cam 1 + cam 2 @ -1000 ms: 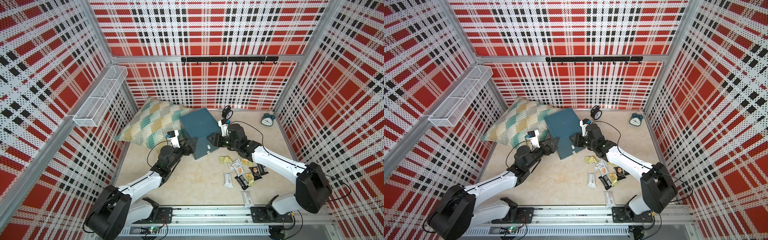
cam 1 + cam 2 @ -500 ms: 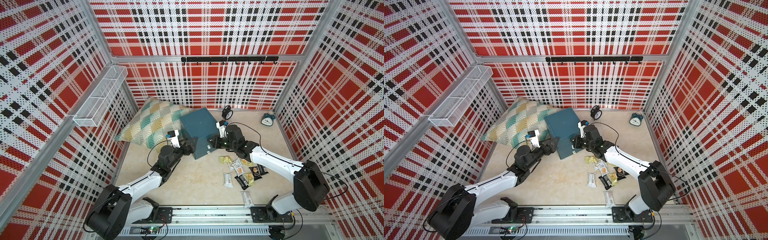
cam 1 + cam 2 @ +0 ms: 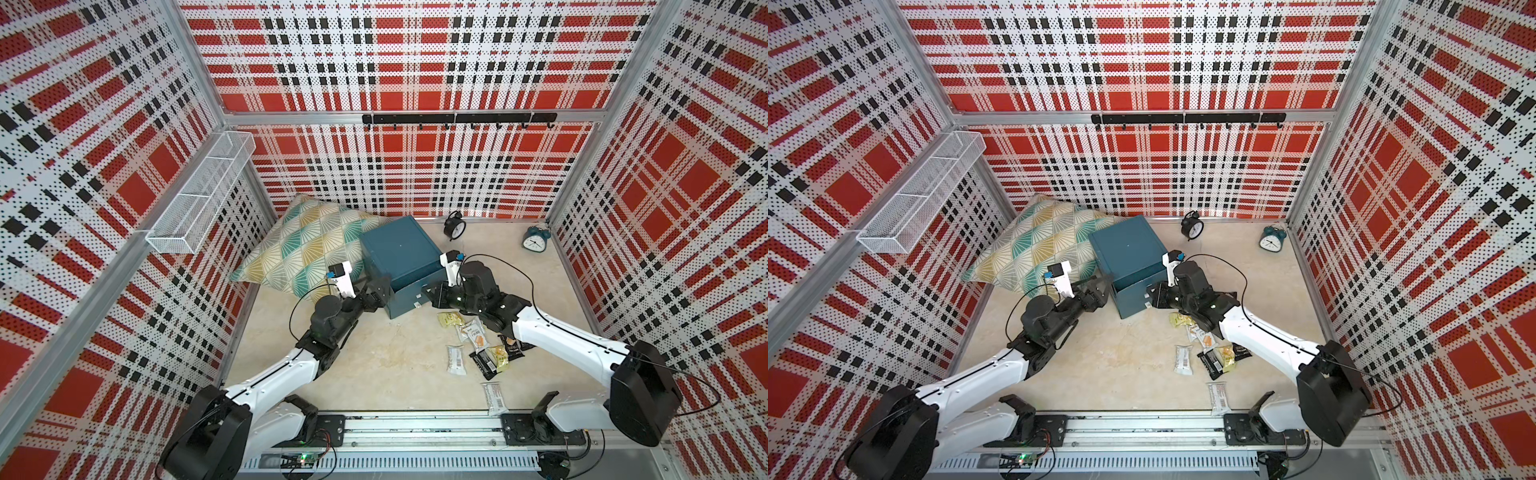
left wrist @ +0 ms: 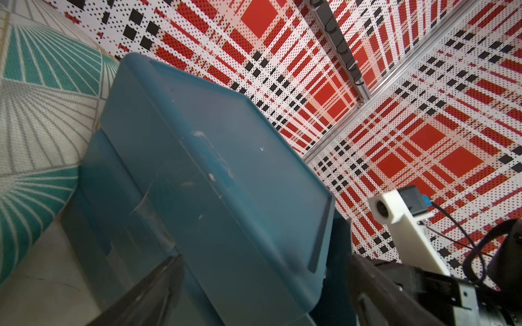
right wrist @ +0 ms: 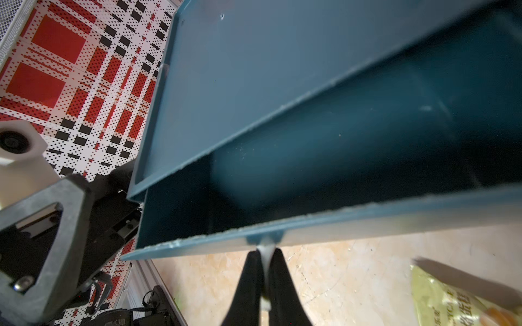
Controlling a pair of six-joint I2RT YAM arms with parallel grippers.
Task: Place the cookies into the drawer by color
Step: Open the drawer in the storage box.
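The teal drawer cabinet (image 3: 401,253) (image 3: 1127,249) stands at the middle back. Its top drawer (image 5: 339,141) is slid out a little and looks empty inside. My right gripper (image 5: 264,256) (image 3: 432,293) (image 3: 1152,297) is shut on that drawer's white pull tab (image 5: 265,249). My left gripper (image 4: 265,285) (image 3: 380,289) (image 3: 1100,286) is open, its fingers straddling the cabinet's (image 4: 211,169) left front corner. Several cookies (image 3: 473,336) (image 3: 1200,338) in white, yellow-green and black wrappers lie on the floor under my right arm. A yellow-green one (image 5: 452,299) shows beside the right gripper.
A patterned pillow (image 3: 307,245) leans behind the cabinet's left side. A black clock (image 3: 453,224) and a blue clock (image 3: 536,241) stand by the back wall. A white wire basket (image 3: 199,195) hangs on the left wall. One white packet (image 3: 494,397) lies near the front rail.
My right gripper moved in to the drawer front and closed on the pull tab. The left arm has moved slightly.
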